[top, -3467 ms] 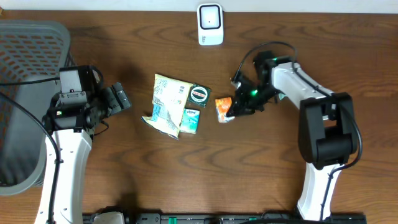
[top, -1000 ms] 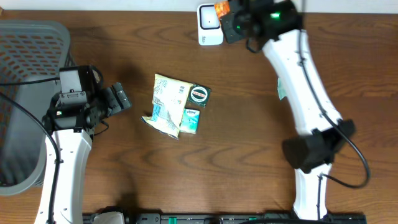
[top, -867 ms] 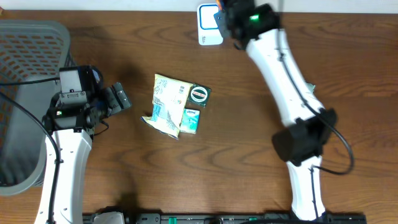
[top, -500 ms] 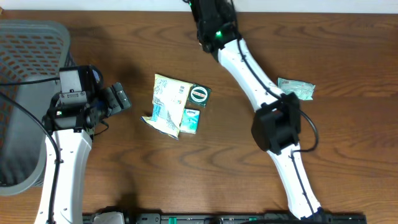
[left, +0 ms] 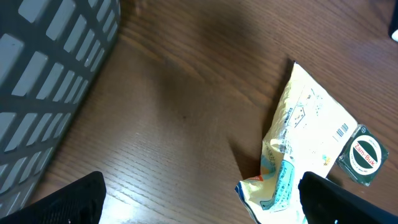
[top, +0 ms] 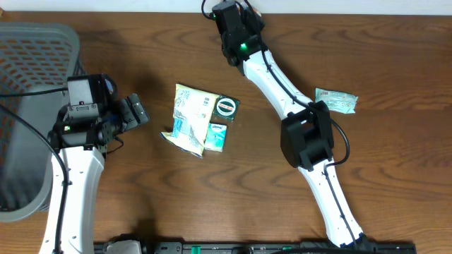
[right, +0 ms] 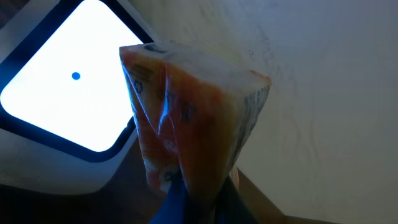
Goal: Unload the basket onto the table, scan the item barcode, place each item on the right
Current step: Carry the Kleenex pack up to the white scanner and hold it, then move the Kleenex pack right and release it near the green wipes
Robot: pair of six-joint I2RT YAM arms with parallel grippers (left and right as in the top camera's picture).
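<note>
Overhead view of a brown wooden worktop [top: 212,204]. A grey mesh plastic basket [top: 28,106] sits at its left edge. The white right arm, which seconds ago reached down to the loose pile at centre, has swung up and across to the far edge. It now covers the white box-shaped barcode scanner [right: 62,99], which the overhead view showed a second ago.

The right hand [top: 229,21] is clenched on a small orange plastic-wrapped packet [right: 186,118], lifted clear of the worktop. In the wrist view the packet is held just in front of the scanner's lit window and slightly to one side. The scan step looks under way, but whether the barcode faces the window cannot be told.

The left hand [left: 199,208] has not moved. It stays fully released, hovering near the yellow-and-white snack bag [top: 189,116] and square dark green box [top: 227,106].
</note>
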